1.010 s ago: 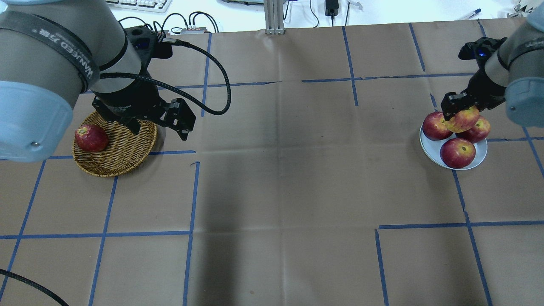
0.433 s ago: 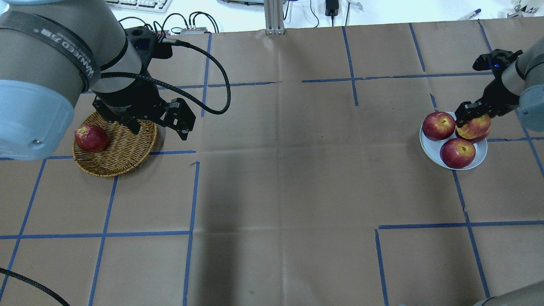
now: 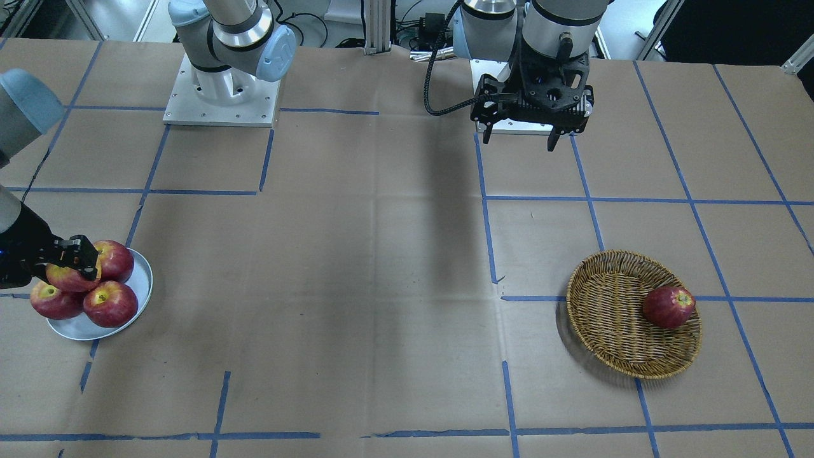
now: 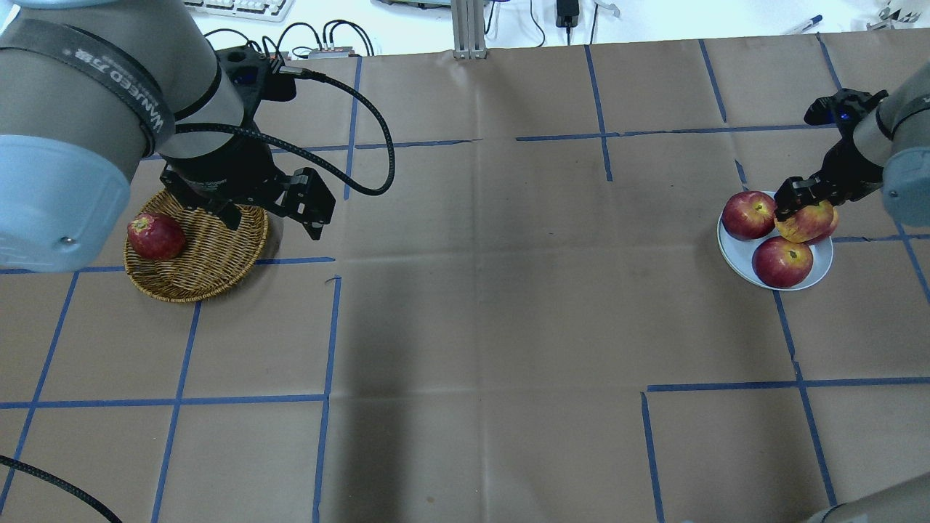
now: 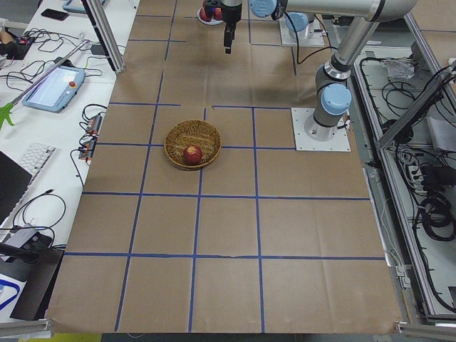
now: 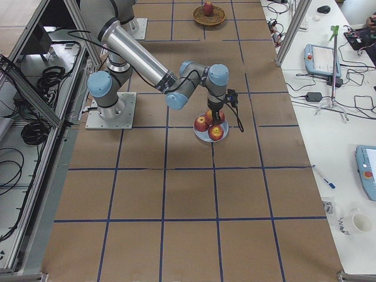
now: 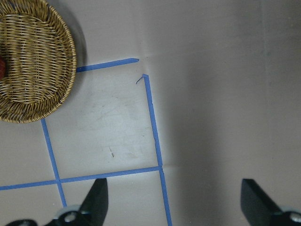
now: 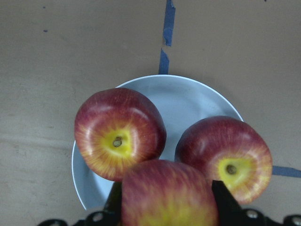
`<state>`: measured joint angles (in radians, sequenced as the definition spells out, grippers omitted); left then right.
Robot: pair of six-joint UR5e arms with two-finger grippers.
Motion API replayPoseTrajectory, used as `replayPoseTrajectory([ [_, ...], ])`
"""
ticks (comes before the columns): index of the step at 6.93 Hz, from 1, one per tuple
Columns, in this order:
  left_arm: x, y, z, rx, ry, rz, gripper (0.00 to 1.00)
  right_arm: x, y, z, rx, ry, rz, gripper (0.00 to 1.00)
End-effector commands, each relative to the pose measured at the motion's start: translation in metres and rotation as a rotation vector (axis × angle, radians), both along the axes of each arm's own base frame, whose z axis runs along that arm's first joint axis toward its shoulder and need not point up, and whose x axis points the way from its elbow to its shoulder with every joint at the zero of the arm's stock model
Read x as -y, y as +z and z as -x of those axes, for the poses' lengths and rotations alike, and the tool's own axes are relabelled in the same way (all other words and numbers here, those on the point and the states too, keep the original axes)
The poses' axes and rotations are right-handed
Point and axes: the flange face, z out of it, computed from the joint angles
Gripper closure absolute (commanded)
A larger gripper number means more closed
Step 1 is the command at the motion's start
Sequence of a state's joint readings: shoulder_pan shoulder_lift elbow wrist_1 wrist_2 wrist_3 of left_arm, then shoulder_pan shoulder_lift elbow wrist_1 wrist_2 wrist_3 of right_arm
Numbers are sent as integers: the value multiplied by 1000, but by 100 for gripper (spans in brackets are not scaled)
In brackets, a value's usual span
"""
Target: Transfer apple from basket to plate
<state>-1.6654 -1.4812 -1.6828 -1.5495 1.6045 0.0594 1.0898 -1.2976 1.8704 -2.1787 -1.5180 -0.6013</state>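
My right gripper [image 4: 801,211] is shut on the apple [image 4: 806,222], pale pinkish-red with yellow. It holds the apple low over the whitish plate [image 4: 734,254], above three deeper red apples, one of them [image 4: 748,214] at the left. The right wrist view shows the held apple [image 8: 167,193] between the fingers [image 8: 220,197], over the plate [image 8: 183,101]. I cannot tell whether it touches the apples below. The wicker basket [image 4: 211,265] stands at the left. My left gripper [image 4: 272,220] hangs open and empty high above the bare table, clear of the basket.
A dark red apple [image 4: 155,236] lies in the basket, also in the front view [image 3: 668,306]. The brown paper table cover [image 4: 472,290] carries a grid of blue tape. The left wrist view shows the basket [image 7: 33,61] at the top left.
My right gripper has carried the apple a little right and lower, from over the plate's middle to over its back right apple. The left arm has not moved.
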Motion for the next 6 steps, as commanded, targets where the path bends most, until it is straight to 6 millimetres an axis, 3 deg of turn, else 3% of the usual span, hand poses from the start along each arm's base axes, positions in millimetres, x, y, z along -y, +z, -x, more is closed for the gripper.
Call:
replayPoseTrajectory([
  [1,0,0,0,0,1,1,1,1,6,2,-9,-4,4,0],
  [2,-1,1,-1,0,1,1,1,3,23,-2,-17,-5,33,0],
  [3,-2,2,-1,0,1,3,1,7,56,-10,-33,12,72,0],
  [5,1,-1,0,-1,-2,-2,1,9,118,-66,-23,62,59,0],
  [6,2,-2,1,-1,-1,-5,1,-7,144,-99,-4,34,25,0],
])
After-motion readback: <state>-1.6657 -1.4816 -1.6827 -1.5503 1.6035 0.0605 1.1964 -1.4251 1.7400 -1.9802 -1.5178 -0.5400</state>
